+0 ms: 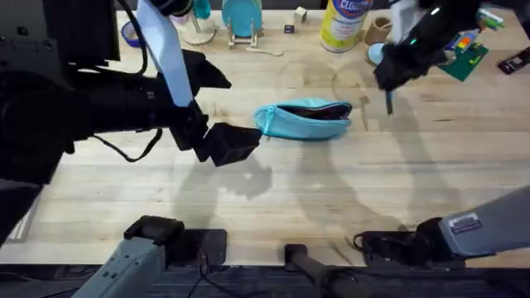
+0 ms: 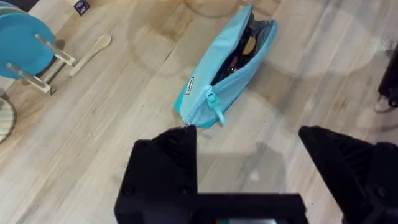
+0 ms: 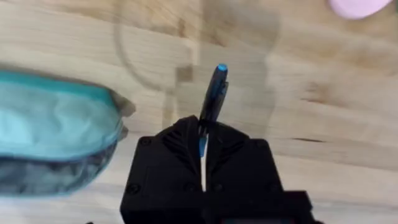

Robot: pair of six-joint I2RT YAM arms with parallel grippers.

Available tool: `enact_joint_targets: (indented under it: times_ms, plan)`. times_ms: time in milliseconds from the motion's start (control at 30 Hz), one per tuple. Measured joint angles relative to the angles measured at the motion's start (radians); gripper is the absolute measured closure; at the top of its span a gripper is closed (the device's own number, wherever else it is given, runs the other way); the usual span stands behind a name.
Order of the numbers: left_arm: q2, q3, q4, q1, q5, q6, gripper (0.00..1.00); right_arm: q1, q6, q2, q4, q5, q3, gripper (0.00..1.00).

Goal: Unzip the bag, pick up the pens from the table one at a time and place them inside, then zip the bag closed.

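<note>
On the table (image 1: pixel 273 182), the bag (image 1: pixel 303 119) lies unzipped; right claw (image 3: pixel 204 132) grips a pen (image 3: pixel 214 93), left claw (image 2: pixel 249 146) spread.

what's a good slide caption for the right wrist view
Right gripper shut on a pen beside the open bag.

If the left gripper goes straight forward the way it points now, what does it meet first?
Most likely the zipper end of the bag, lying just ahead of the open left gripper. How far above the table the gripper is remains unclear.
</note>
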Motion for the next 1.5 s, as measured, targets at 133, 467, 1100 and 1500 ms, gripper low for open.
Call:
enact_joint_targets:
  times_ms: [133, 467, 1100, 1500]
  plan:
    - [0.0, 0.0, 0.0, 0.0, 0.0, 0.0, 0.007, 0.0, -0.103, -0.117, 0.001, -0.04, 0.013, 0.968]
    - [0.0, 0.0, 0.0, 0.0, 0.0, 0.0, 0.007, 0.044, -0.665, -0.259, 0.056, -0.483, 0.016, 0.968]
    - [0.0, 0.0, 0.0, 0.0, 0.0, 0.0, 0.007, 0.245, -1.198, -0.251, 0.059, -0.552, 0.016, 0.968]
    - [0.0, 0.0, 0.0, 0.0, 0.0, 0.0, 0.008, 0.264, -1.266, -0.134, -0.049, -0.499, 0.016, 0.968]
